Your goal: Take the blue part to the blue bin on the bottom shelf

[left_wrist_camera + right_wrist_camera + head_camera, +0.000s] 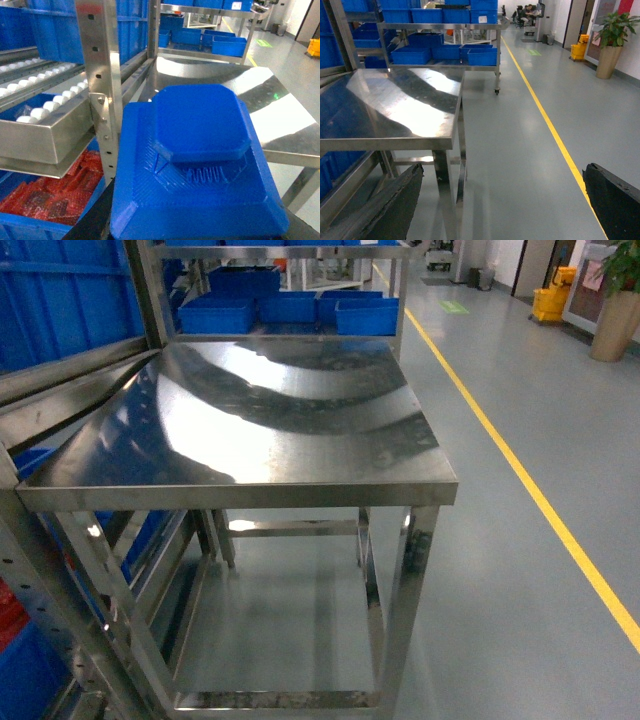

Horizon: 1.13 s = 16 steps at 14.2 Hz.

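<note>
Blue part (200, 165) fills the left wrist view from centre down to 6 o'clock, a stepped dark-blue block with an octagonal raised top and ribbed printed layers, sitting right under the camera; the left gripper's fingers are hidden by it, so I cannot tell whether they pinch it or stand apart. At 9 o'clock in that view runs a steel rack level with pale rollers (35, 100), and at 7 o'clock below it sits a blue crate (30, 227) holding red mesh bags (55, 192). A perforated steel upright (100, 85) stands at 11 o'clock. The right gripper (502, 200) shows two dark fingers (395, 205) at 7 and 5 o'clock of its own view, spread wide apart with grey floor and a steel table leg between them. The head view shows a shiny steel table (260, 430) at centre and a yellow floor line (530, 490) at 3 o'clock.
</note>
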Motion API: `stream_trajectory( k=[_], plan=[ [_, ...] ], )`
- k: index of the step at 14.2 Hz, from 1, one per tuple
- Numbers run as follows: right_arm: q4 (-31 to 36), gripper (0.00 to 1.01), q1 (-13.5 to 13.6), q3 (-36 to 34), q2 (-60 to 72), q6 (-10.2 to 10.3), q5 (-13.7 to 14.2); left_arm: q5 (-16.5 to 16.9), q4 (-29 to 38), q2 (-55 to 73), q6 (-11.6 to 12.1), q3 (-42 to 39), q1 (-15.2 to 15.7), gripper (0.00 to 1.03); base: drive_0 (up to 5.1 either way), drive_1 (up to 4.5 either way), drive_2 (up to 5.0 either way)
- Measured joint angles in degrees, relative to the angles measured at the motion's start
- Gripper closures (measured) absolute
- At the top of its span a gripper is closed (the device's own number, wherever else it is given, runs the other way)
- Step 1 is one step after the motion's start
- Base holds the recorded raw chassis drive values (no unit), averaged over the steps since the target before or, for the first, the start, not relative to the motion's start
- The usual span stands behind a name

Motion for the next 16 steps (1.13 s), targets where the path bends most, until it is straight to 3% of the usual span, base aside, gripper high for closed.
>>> stream_trajectory(
  k=[16],
  plan=[
    [0.02, 0.03, 0.0, 0.0, 0.0, 0.0, -0.02, -0.17, 0.02, -0.09, 0.0, 0.0, 0.0, 0.6, -4.8, 3.39, 1.5]
  ],
)
